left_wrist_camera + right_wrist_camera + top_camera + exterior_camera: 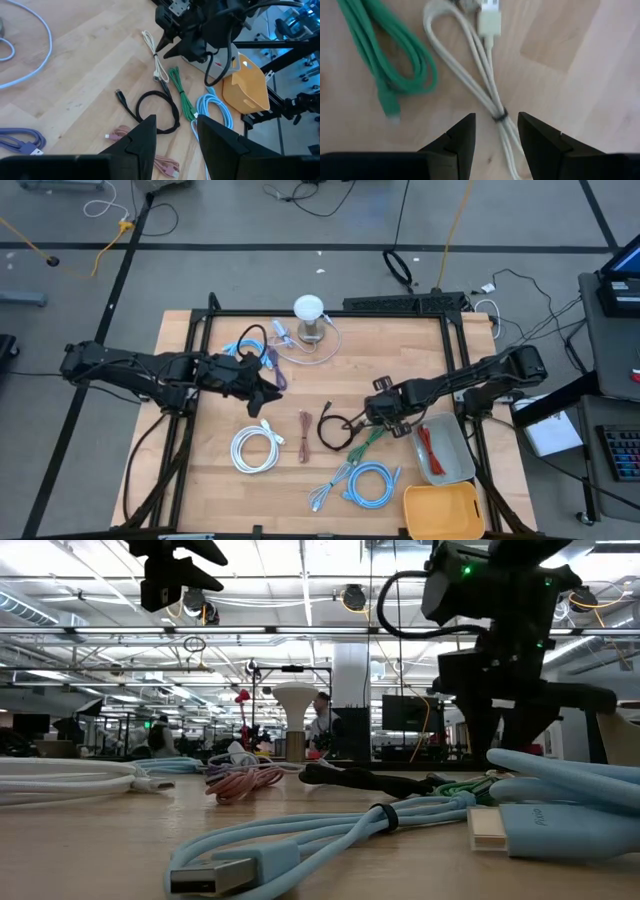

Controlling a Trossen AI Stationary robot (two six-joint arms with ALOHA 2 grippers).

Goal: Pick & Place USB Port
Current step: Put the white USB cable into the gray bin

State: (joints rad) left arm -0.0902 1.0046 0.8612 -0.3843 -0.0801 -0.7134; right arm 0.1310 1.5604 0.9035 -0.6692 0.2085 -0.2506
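Directly below the right claw (495,131), fingers spread and empty, a banded white USB cable (485,90) lies on the wooden surface (560,40) beside a green cable (395,65). Farther left, the left claw (174,131) hovers spread, empty.

A brand marking can be seen on the blue cable's connector in the low view.

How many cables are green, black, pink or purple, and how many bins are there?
Green cable: 1
Black cable: 1
Pink cable: 1
Purple cable: 1
Bins: 2, the grey bin and the yellow bin
Total: 6
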